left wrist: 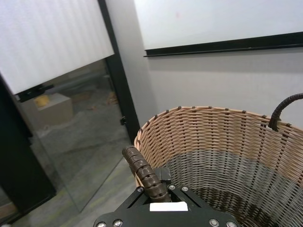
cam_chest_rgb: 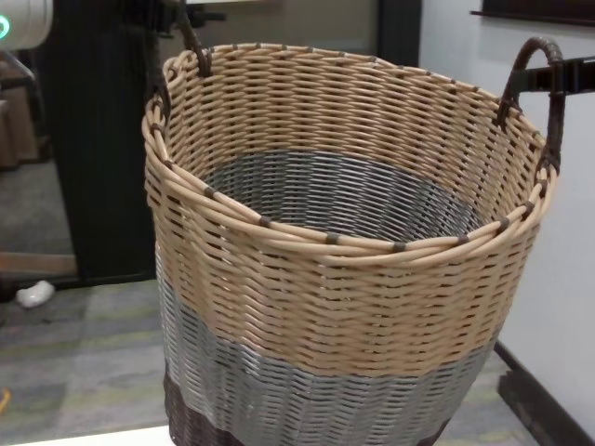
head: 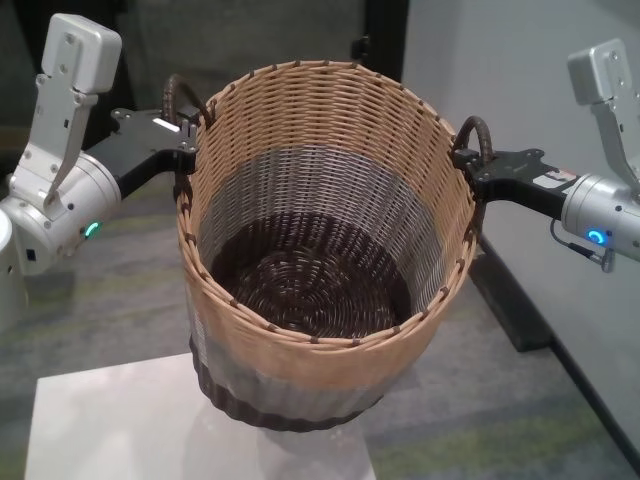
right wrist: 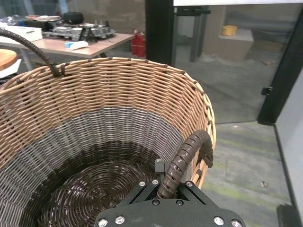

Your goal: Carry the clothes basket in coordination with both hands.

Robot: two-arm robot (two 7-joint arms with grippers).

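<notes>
White arms [head: 60, 190], black claws [head: 165, 140].

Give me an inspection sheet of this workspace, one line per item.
Surface: white table near the robot; whether the basket's base touches it cannot be told.
Job's things: clothes basket upright and empty, with its left handle and right handle both gripped.
Clutter: nothing seen on the table.
Grippers: left end effector shut on the left handle; right end effector shut on the right handle.
Cables: a short black cable at the right arm's wrist.
Surroundings: grey carpet floor; glass door behind; a desk with equipment in the background.
</notes>
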